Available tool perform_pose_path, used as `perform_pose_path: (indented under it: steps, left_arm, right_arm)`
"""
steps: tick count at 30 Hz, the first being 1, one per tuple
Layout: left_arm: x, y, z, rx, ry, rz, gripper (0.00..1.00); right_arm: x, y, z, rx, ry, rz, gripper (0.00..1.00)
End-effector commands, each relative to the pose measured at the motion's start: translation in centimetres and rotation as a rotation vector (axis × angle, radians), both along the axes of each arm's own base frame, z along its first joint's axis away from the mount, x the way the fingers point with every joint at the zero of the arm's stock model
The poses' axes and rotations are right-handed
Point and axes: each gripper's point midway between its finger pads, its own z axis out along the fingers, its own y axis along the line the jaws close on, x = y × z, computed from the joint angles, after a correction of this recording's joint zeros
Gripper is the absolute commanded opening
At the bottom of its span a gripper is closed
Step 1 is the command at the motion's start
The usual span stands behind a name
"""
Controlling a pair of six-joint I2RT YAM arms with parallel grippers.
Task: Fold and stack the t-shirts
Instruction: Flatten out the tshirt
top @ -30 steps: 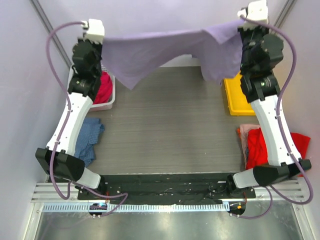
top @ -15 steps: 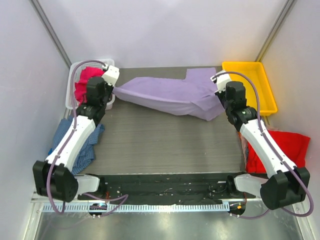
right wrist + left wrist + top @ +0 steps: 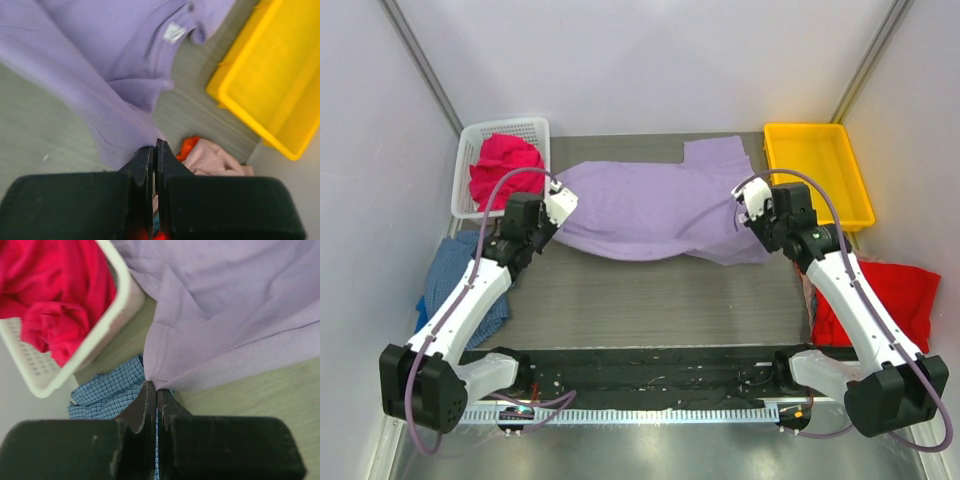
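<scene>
The lavender-purple t-shirt (image 3: 655, 210) lies spread across the middle of the table. My left gripper (image 3: 552, 212) is shut on its left corner (image 3: 156, 382). My right gripper (image 3: 748, 218) is shut on its right corner (image 3: 150, 142). Both corners are held low at the near edge of the cloth. The magenta-pink t-shirt (image 3: 505, 168) lies bunched in the white mesh basket (image 3: 525, 127), also in the left wrist view (image 3: 55, 300). The blue checked t-shirt (image 3: 460, 290) lies crumpled at the left (image 3: 107, 392). The bright red t-shirt (image 3: 880, 300) lies at the right.
The yellow plastic tray (image 3: 818, 170) stands at the back right, close beside my right arm, and shows in the right wrist view (image 3: 270, 75). A pale pink cloth (image 3: 212, 160) lies by the red t-shirt. Walls close in the table on three sides.
Both grippers have come down and toward the near side with the lavender t-shirt. It hung stretched high between them and now lies spread on the table.
</scene>
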Motion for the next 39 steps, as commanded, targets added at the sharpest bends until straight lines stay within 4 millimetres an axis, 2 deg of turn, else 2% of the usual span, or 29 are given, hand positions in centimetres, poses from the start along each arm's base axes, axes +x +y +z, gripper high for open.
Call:
perform_pose_path:
  steps: [1, 5, 9, 15, 24, 29, 39]
  left_arm:
    - [-1.4, -0.8, -2.0, 0.041, 0.108, -0.076, 0.0]
    - [-2.0, -0.9, -3.3, 0.075, 0.161, -0.094, 0.0]
    - [-2.7, -0.6, -4.4, 0.118, 0.21, -0.104, 0.0]
    - [-4.1, 0.2, -5.8, 0.176, 0.276, -0.117, 0.0]
    - [-6.8, 1.9, -5.3, 0.268, 0.328, -0.156, 0.0]
    - [-8.3, 2.6, -5.2, 0.309, 0.375, -0.174, 0.0]
    - [-9.7, 2.9, -5.9, 0.331, 0.434, -0.213, 0.0]
  right_arm:
    - [-4.4, 1.4, -3.8, -0.004, 0.242, 0.185, 0.01]
    - [-7.7, 1.0, -6.2, -0.055, 0.42, 0.282, 0.01]
    - [-9.9, 0.4, -8.2, -0.096, 0.548, 0.345, 0.01]
    - [-11.7, -0.5, -10.5, -0.14, 0.673, 0.381, 0.01]
    - [-14.1, 0.5, -11.2, -0.106, 0.798, 0.435, 0.01]
    - [-15.4, 0.4, -11.2, -0.124, 0.853, 0.455, 0.01]
    - [-16.7, -0.1, -11.5, -0.158, 0.903, 0.467, 0.01]
